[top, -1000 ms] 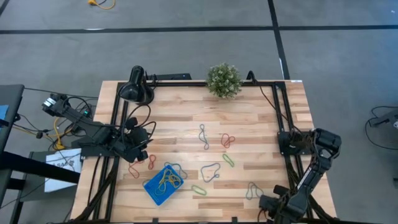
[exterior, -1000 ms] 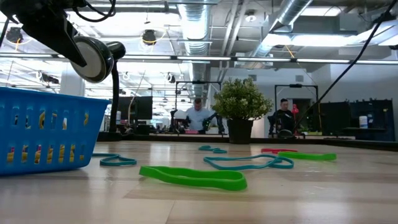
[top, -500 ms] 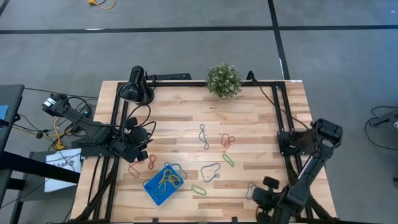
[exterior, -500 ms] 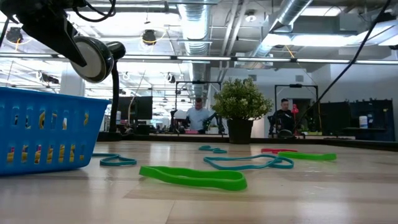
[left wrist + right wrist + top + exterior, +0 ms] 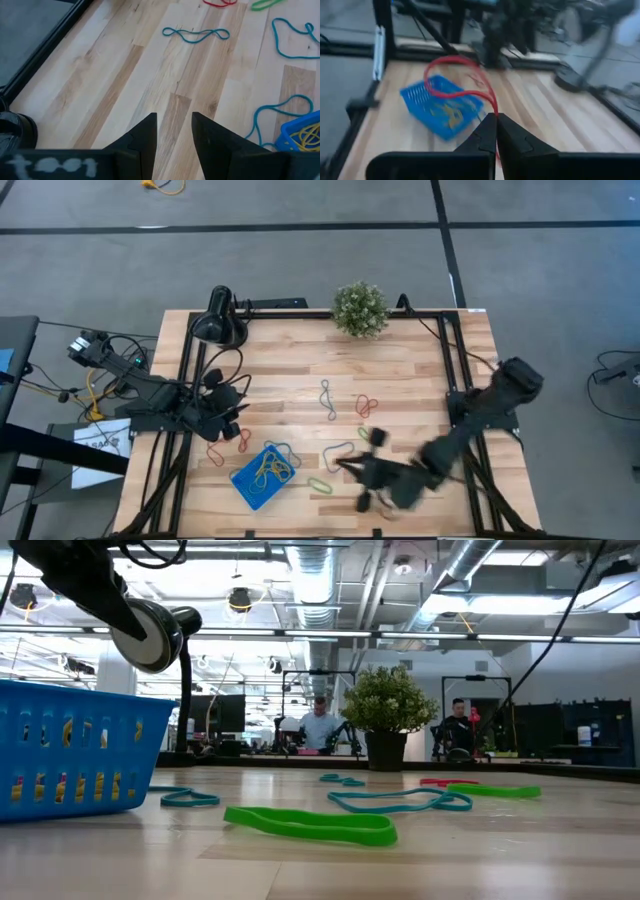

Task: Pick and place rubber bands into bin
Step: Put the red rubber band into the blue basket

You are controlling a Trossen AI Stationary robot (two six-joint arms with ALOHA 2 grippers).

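Observation:
My right gripper (image 5: 352,468) reaches over the table's near middle and is shut on a red rubber band (image 5: 451,75). The blue bin (image 5: 262,476) lies to its left and holds yellow and orange bands; it also shows in the right wrist view (image 5: 442,107) and the low view (image 5: 70,750). Loose bands lie flat on the wood: grey-blue (image 5: 327,400), red (image 5: 367,405), green (image 5: 320,485). My left gripper (image 5: 235,425) (image 5: 172,132) is open and empty at the table's left edge. My right gripper pinches the red band at one end of its loop (image 5: 494,111) between its two fingertips. The fingers point roughly toward the table's left, at the bin. The rest of the loop curls out ahead of the fingertips, clear of the table.
A black lamp (image 5: 218,320) stands at the far left and a small potted plant (image 5: 360,308) at the far middle. Two red bands (image 5: 228,448) lie by my left gripper. A green band (image 5: 310,825) lies near the low camera. People are in the room beyond.
My right arm has swung fast from the table's near right corner toward the left, toward the bin; it shows blurred now. My left arm has kept still.

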